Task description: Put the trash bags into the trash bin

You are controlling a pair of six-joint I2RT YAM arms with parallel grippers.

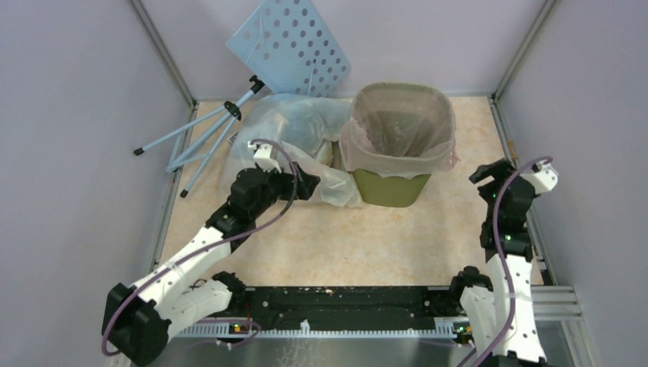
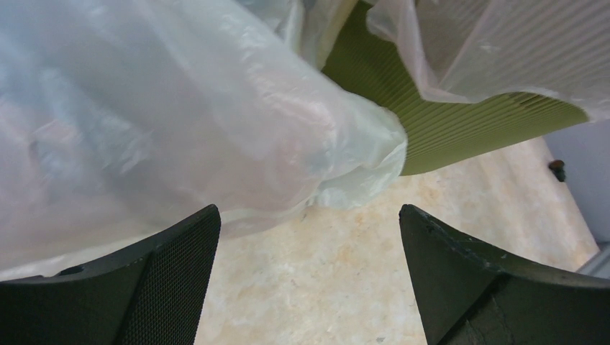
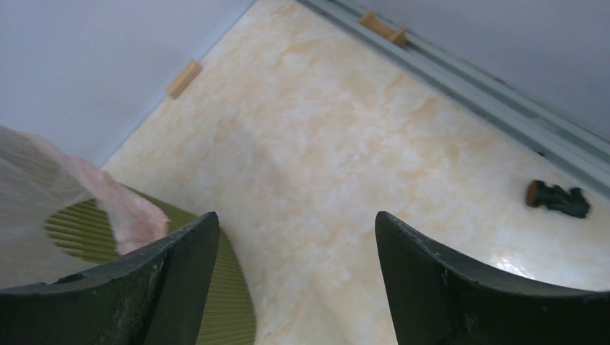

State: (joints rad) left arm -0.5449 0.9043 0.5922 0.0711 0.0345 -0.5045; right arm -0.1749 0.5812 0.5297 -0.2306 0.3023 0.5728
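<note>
- Bare tabletop [image 1: 344, 237] opens at 6 o'clock of the trash bin [image 1: 390, 189]. Walls [image 1: 69, 115] close in at 9, 12 and 3, and a blue perforated board [image 1: 290, 46] leans at 11.
- The pink-beige trash bag [image 1: 397, 122] lines the bin, folded over its rim.
- The clear trash bag [image 1: 294, 126] is heaped at the bin's 9 o'clock, against it.
- Our left gripper [image 1: 312, 185] is spread wide and empty, with the clear bag just beside it at 11 o'clock.
- Our right gripper [image 1: 483, 173] is spread and empty at the bin's 3 o'clock, apart from it.

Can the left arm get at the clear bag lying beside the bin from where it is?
Probably yes: the left hand is open right at the edge of the clear bag, with nothing between them. The bin stands just beside.
</note>
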